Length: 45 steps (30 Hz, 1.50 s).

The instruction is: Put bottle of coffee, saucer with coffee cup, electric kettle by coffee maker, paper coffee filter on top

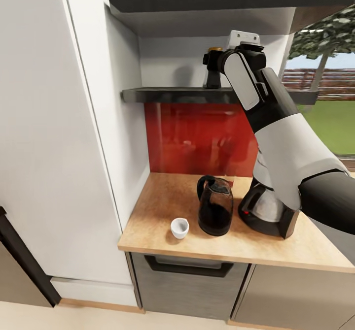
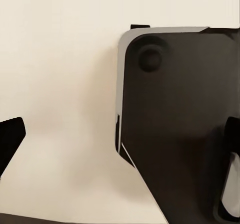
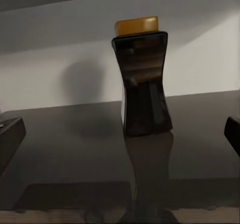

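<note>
On the bench (image 1: 162, 207) we see, left to right, the cup (image 1: 179, 228), kettle (image 1: 215, 205) and coffee maker (image 1: 268, 212). On the shelf (image 1: 167, 95) at twelve o'clock stands the bottle (image 3: 142, 78), upright, our right hand (image 1: 212, 64) released before it. Our left hand is open and empty.

Even, soft daylight from the window (image 1: 325, 88); the shelf (image 3: 75, 149) is dim and glossy, reflecting the bottle (image 3: 143, 78), whose faint shadow seems blurred.
</note>
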Available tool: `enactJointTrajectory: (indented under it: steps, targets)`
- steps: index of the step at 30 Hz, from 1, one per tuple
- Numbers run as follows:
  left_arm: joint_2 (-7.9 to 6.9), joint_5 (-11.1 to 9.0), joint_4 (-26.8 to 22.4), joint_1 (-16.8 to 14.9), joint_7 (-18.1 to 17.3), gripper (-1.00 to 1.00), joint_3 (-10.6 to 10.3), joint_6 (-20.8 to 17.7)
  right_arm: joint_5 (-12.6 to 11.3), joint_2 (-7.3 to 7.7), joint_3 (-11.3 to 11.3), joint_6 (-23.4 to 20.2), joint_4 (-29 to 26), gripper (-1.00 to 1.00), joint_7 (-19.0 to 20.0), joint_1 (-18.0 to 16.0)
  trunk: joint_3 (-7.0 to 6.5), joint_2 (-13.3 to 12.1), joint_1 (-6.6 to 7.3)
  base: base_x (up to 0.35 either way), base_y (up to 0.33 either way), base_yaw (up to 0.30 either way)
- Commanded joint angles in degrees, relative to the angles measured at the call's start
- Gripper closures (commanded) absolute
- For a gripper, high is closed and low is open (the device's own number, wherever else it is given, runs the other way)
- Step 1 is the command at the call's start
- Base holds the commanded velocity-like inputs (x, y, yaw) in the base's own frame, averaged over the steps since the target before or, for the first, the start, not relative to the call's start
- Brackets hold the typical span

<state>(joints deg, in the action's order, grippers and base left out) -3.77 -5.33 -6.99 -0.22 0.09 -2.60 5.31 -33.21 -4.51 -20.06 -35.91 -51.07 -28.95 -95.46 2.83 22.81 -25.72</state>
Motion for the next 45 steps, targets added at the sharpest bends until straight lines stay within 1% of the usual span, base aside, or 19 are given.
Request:
enactJointTrajectory:
  steps: [1,10,20,27,36,41,45]
  targets:
    - [-0.01,-0.6,0.0,0.0,0.0,-1.00,-0.3,0.1,-0.6,0.03,-0.2,0.0,0.0,-1.00,-0.6,-0.1,0.07,0.1,-0.07,0.284,0.000,0.000]
    - [-0.01,-0.6,0.0,0.0,0.0,-1.00,-0.3,0.1,-0.6,0.03,-0.2,-0.1,0.1,-1.00,-0.5,-0.1,-0.04,0.1,-0.07,0.306,0.000,0.000]
    - [-0.01,-0.6,0.0,0.0,0.0,-1.00,-0.3,0.1,-0.6,0.03,-0.2,-0.2,0.2,-1.00,-0.5,-0.1,-0.04,0.1,-0.07,0.033,0.000,0.000]
    - [-0.01,-0.6,0.0,0.0,0.0,-1.00,-0.3,0.1,-0.6,0.03,-0.2,-0.2,0.2,-1.00,-0.5,-0.1,-0.04,0.1,-0.07,0.145,0.000,0.000]
    - [-0.01,-0.6,0.3,0.0,0.0,-1.00,-0.4,0.1,-0.6,0.03,-0.2,-0.2,0.2,-1.00,-0.5,-0.1,-0.04,0.1,-0.07,0.013,0.000,0.000]
    - [-0.01,-0.6,0.9,0.0,0.0,-1.00,-0.4,0.1,-0.6,0.03,-0.2,-0.2,0.2,-1.00,-0.5,-0.1,-0.04,0.1,-0.07,0.219,0.000,0.000]
    - [-0.01,-0.6,0.9,0.0,0.0,-1.00,-0.4,0.1,-0.5,0.09,-0.2,-0.2,0.2,-1.00,-0.5,-0.1,-0.04,0.1,-0.07,0.064,0.000,0.000]
